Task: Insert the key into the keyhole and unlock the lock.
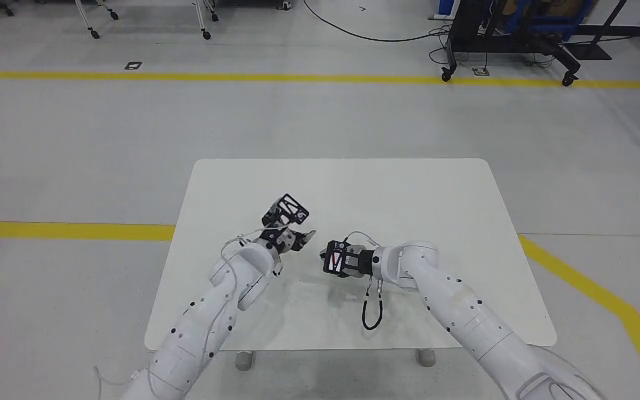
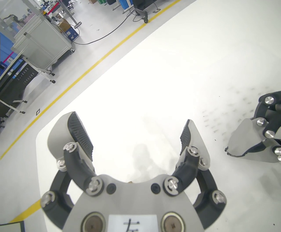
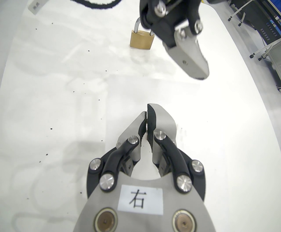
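A brass padlock (image 3: pixel 141 40) with a steel shackle rests on the white table (image 1: pixel 450 200). My left gripper (image 2: pixel 131 119) hangs open just above and beside it, with nothing between its ribbed pads (image 2: pixel 80 134). One of its fingers (image 3: pixel 191 59) shows in the right wrist view, close to the padlock. My right gripper (image 3: pixel 146 111) is shut, its tips pressed together and pointing toward the padlock from a short distance. I cannot make out a key between its pads. In the top view the left gripper (image 1: pixel 293 226) and the right gripper (image 1: pixel 324 258) face each other near the table's middle.
A black cord (image 1: pixel 372 305) loops down beside the right forearm. Another dark cord (image 3: pixel 94 3) lies beyond the padlock. Small dark specks dot the table. Yellow floor lines and wheeled racks lie beyond the table's edges.
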Robot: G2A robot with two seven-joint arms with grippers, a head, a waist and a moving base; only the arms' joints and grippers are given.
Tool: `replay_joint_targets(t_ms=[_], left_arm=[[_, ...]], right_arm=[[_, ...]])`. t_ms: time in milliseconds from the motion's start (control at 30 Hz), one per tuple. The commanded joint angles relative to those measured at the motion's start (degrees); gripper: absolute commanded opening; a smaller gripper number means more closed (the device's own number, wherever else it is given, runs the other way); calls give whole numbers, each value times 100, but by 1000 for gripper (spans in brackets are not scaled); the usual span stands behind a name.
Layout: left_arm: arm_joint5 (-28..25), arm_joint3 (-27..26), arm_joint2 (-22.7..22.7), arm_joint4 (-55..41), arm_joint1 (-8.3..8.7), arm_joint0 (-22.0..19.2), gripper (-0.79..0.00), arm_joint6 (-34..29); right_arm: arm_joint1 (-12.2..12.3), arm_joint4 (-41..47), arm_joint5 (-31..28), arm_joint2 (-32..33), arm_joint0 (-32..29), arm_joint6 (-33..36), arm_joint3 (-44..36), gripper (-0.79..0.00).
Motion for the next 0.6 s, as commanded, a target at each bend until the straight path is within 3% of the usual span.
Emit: replay_joint_targets(t_ms=[0,267,567], left_arm=[[15,232,181,287,-35,-87,0,73],[248,733,400,566,-138,-195,0,215],[313,912,410,730,-185,-197,0,315]], right_arm=[[0,0,0,0,0,0,0,-785],[0,0,0,0,0,0,0,-785],[0,0,0,0,0,0,0,-785]])
